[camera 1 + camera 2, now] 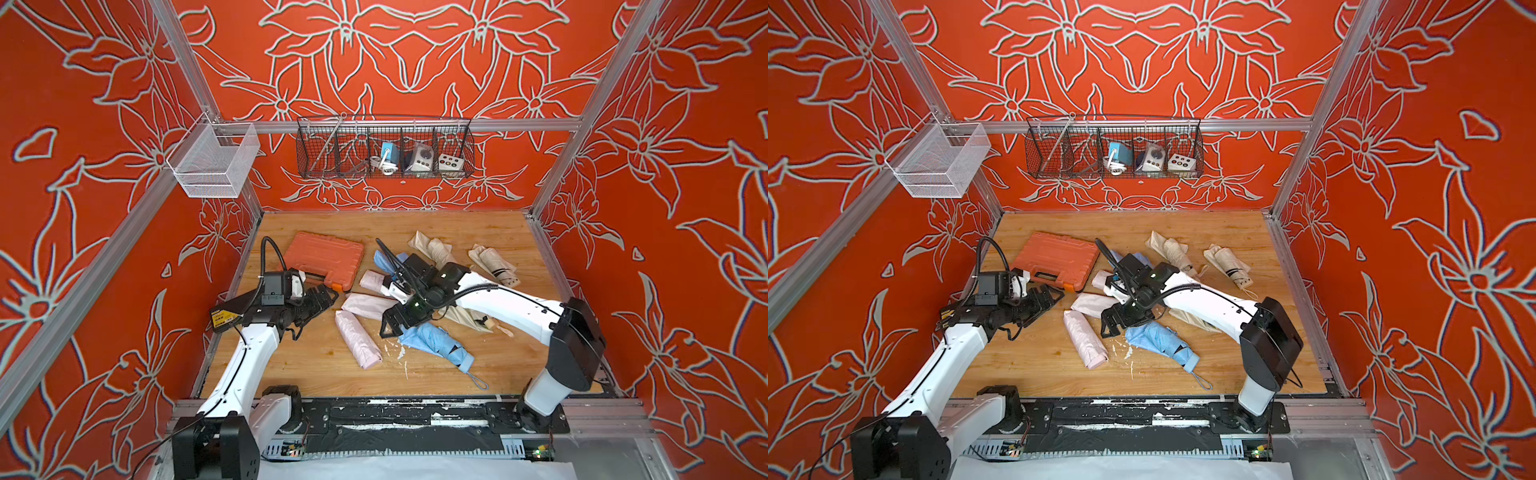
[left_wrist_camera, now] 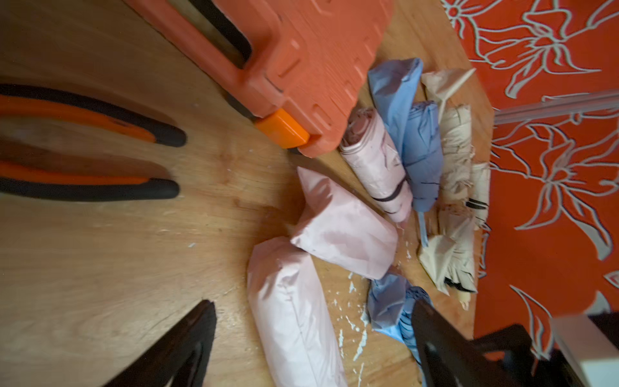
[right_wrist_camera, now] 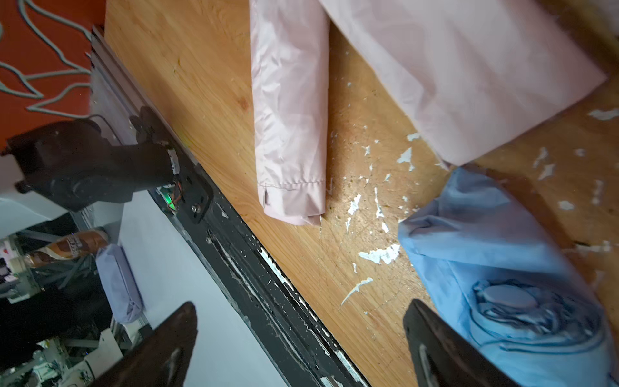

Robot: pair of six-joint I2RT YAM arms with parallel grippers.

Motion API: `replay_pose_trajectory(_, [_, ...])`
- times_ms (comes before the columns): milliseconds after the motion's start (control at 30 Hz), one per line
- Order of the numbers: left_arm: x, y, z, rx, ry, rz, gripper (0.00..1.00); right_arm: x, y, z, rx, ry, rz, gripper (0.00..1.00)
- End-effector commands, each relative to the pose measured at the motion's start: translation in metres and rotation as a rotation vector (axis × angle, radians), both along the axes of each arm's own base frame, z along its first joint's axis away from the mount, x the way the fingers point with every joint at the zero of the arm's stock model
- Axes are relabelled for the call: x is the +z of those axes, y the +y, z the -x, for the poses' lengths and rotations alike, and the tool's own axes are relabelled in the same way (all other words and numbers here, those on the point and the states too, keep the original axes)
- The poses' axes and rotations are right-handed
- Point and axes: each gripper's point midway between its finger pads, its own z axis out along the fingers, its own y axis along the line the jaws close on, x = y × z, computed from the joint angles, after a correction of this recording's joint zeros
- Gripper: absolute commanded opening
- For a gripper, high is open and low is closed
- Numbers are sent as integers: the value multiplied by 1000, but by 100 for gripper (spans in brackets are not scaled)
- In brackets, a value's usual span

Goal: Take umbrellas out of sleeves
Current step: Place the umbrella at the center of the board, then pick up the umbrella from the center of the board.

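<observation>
Umbrellas lie in a loose heap across the middle and right of the tabletop [image 1: 291, 374]. One looks still sleeved, smooth with no pleats showing: the front pink umbrella [image 1: 358, 338], nearest the front edge; just behind it is a flat, empty pink sleeve. The blue umbrella [image 1: 440, 345] shows pleats, handle and wrist loop. A slack blue sleeve [image 3: 469, 217] is bunched against its cap end; whether it is fully off cannot be told. A cream umbrella [image 1: 494, 259] lies at the back with pleats exposed.

Handling, by judgement: each umbrella is light, with a stiff core under soft fabric. The sleeve is thin and probably slippery, so a pinch on cloth alone may slide. On the front pink umbrella, the hem [image 3: 291, 187] of the sleeve mouth faces the front edge. Hold the sleeve at its closed far end with one gripper, take the umbrella at the mouth with the other, and pull along the axis.

Right gripper [image 3: 301, 306] hovers between the front pink umbrella and the blue sleeve, jaws wide apart, nothing held. Left gripper [image 1: 328, 298] is likewise spread wide and empty, beside the tool case [image 1: 324, 257] and near the empty pink sleeve.
</observation>
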Motion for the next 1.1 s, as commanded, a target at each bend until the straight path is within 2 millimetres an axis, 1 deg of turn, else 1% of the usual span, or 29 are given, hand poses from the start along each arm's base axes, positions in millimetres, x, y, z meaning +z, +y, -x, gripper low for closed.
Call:
replay_pose_trajectory(0, [-8, 18, 10, 51, 61, -98, 91, -15, 17, 3, 75, -55, 55, 99])
replay_pose_trajectory(100, [-9, 19, 10, 56, 66, -102, 91, -22, 38, 7, 126, -96, 78, 99])
replay_pose_trajectory(200, [-13, 24, 11, 73, 89, -121, 92, -31, 50, 4, 149, -154, 112, 98])
replay_pose_trajectory(267, [-20, 35, 14, 130, 136, -166, 93, -40, 54, 1, 144, -179, 138, 97])
replay_pose_trajectory(300, [-24, 44, 17, 177, 169, -193, 97, -45, 57, -2, 139, -190, 147, 96])
replay_pose_trajectory(333, [-27, 48, 17, 196, 184, -205, 98, -50, 58, -3, 134, -200, 161, 96])
replay_pose_trajectory(533, [-32, 51, 15, 188, 197, -186, 98, -73, 71, -9, 138, -247, 218, 96])
replay_pose_trajectory(667, [-36, 53, 14, 183, 211, -166, 98, -86, 76, -15, 133, -272, 265, 95])
replay_pose_trajectory(767, [-41, 50, 13, 163, 227, -148, 98, -94, 80, -20, 123, -290, 281, 95])
replay_pose_trajectory(900, [-46, 47, 12, 145, 242, -134, 98, -108, 77, -23, 126, -291, 338, 92])
replay_pose_trajectory(1067, [-50, 43, 12, 129, 254, -113, 98, -111, 68, -30, 140, -361, 383, 87])
